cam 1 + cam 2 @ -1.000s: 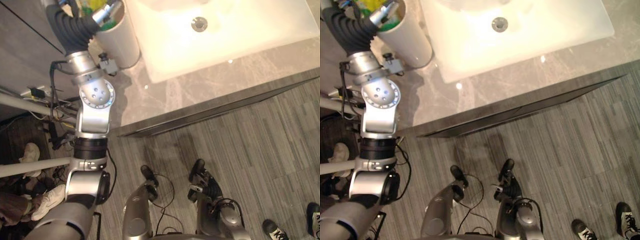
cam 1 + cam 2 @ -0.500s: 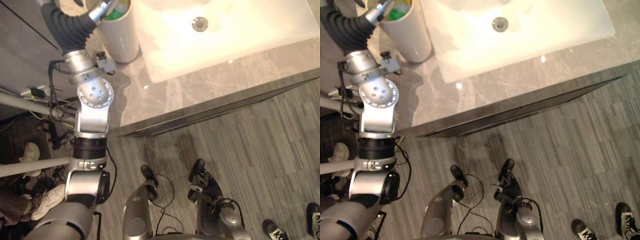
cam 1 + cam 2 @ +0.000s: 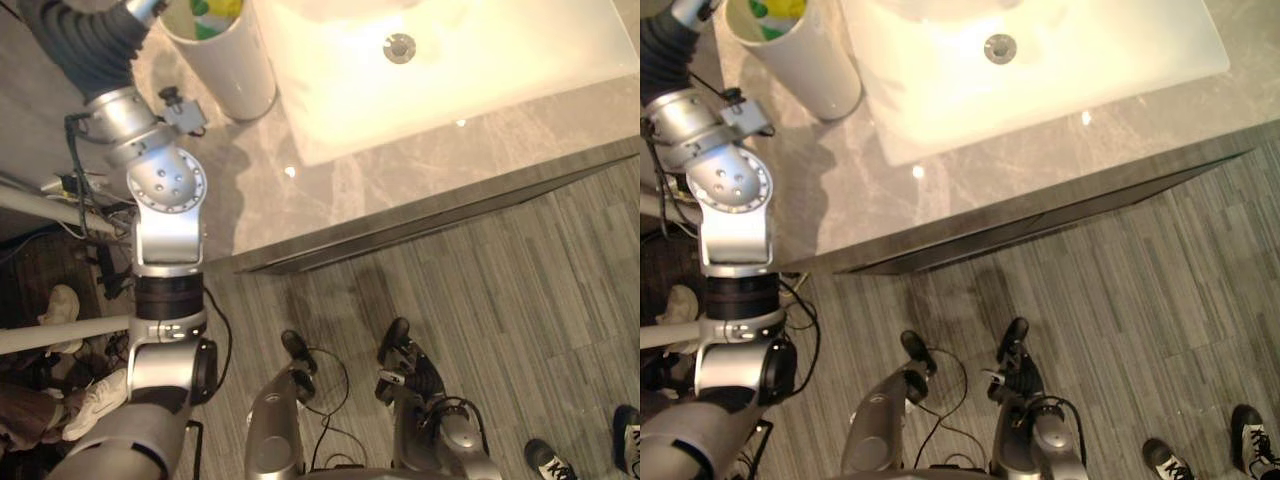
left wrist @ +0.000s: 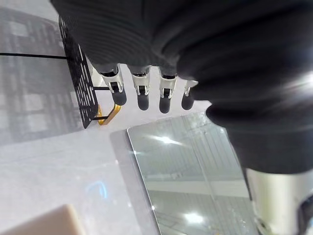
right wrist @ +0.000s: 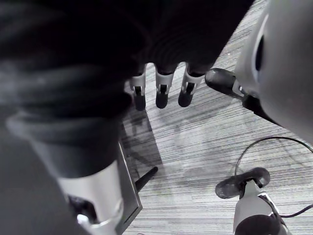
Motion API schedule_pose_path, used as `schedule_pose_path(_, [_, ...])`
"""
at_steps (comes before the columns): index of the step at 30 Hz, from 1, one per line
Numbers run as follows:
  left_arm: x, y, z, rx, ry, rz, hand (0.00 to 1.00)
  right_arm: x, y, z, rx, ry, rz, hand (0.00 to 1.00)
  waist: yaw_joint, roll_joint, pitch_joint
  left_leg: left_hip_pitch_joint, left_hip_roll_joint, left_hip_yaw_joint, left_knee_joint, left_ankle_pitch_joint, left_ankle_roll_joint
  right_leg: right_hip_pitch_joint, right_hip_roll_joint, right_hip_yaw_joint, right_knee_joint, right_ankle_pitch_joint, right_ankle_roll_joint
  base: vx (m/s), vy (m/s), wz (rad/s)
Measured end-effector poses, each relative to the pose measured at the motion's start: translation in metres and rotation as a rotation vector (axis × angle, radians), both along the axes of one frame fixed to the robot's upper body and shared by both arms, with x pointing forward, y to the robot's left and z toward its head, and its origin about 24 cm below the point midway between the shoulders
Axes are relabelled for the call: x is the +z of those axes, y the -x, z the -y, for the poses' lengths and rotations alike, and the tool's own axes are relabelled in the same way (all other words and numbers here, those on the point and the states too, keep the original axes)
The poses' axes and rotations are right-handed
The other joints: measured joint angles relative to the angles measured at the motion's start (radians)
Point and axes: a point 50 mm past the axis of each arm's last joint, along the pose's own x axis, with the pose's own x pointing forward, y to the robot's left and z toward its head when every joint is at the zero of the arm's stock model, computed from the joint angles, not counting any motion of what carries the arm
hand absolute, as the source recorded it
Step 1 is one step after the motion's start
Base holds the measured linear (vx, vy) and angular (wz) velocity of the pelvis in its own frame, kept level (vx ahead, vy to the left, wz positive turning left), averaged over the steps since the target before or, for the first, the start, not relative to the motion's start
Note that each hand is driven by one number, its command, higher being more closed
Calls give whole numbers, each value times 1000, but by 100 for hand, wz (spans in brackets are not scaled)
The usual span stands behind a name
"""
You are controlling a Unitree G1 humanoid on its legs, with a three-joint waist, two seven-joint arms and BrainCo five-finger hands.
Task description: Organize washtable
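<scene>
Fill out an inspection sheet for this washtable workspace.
surface: grey marble counter, white sink set in it.
job's things: white cup upright left of the sink, green and yellow items inside.
clutter: nothing seen.
hands: left hand open, near a mirror and black wire rack; right hand open, over the floor.
cables: a tangle on the floor by the counter's left end.
surroundings: grey plank floor; a person's white shoe.

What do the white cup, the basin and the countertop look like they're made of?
Cup: matte white, likely ceramic or plastic; smooth wall with no sharp glare.
Basin: glossy white, probably ceramic or resin; bright even sheen.
Countertop: polished grey stone or a stone-look surface; pale veins and small light reflections.
</scene>
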Motion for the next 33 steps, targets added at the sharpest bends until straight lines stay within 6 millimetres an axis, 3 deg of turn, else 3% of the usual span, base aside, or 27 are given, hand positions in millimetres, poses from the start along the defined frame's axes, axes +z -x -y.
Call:
schedule_pose_path(11, [1, 3, -1, -6, 7, 14, 0, -2, 1, -1, 1, -1, -7, 0, 2, -3, -9, -6, 5, -5, 11, 0, 0, 3, 2, -6, -2, 5, -7, 0, 0, 1])
schedule_pose_path(20, [-13, 28, -9, 13, 11, 76, 0, -12, 9, -5, -2, 0, -68, 0, -2, 2, -86, 0, 5, -18, 8, 0, 0, 30, 6, -32, -15, 5, -11, 3, 5, 7])
schedule_pose_path(29, [-94, 35, -24, -32, 204, -133, 0, -28, 22, 2, -39, 13, -167, 0, 20, 45, -175, 113, -24, -49, -67, 18, -10, 138, -1, -70, -18, -26, -6, 44, 21, 10])
schedule_pose_path(33, [-133, 52, -29, -110, 308, -229, 0, -37, 29, 4, -37, 30, -232, 0, 30, 64, -226, 183, -47, -77, -131, 40, -14, 206, -4, -104, -19, -46, 9, 39, 3, 24])
